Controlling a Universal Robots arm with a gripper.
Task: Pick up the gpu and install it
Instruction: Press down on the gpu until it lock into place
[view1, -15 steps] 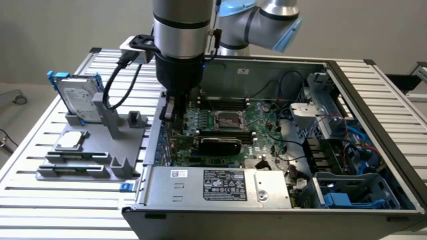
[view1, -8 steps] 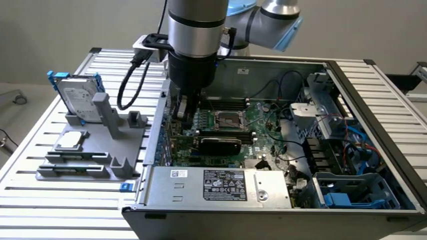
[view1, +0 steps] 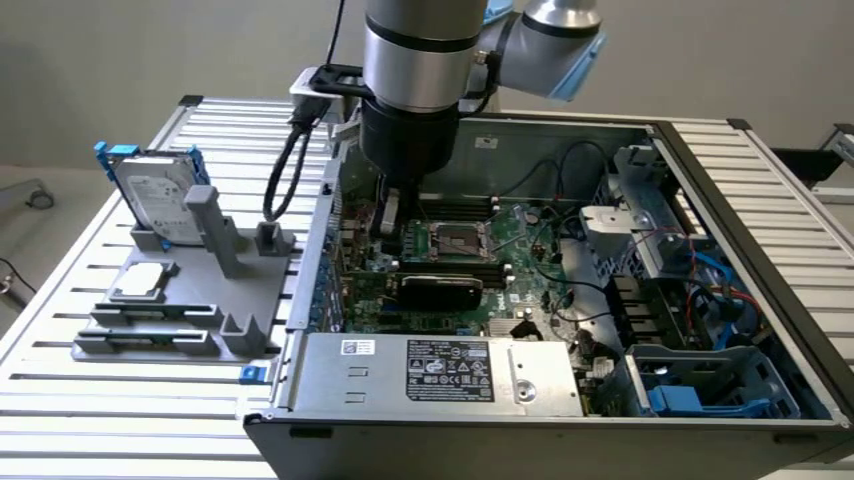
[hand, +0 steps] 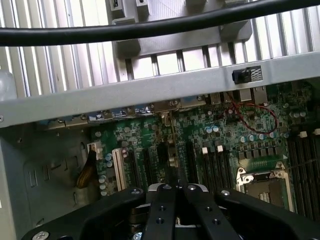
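**Down inside the open grey computer case, clenched fingers over the board**

Reaching straight down into the case from above with the grey robot arm. Got the gripper hanging low over the green motherboard, just beside the silver CPU socket, on the exterior view's left of it. Seen from the wrist: gripper with both black fingers pressed tight together, nothing visibly pinched between them, same motherboard and CPU socket right below.

Spotted the gpu, the small flat card with the black rounded cooler shroud, sitting clear of the gripper. Lying on the motherboard on the near side of the socket, between it and the silver power supply box with the black-and-white label. Can't tell whether properly seated in a slot or just resting there.

Off to the exterior view's left, on the slatted aluminium tabletop, got a grey plastic holder rack. Carrying a silver hard drive with a blue frame, upright at the far end, and a small square silver chip, flat near the middle.

Also catching a thick black cable running across in front of the tabletop slats in the wrist view.
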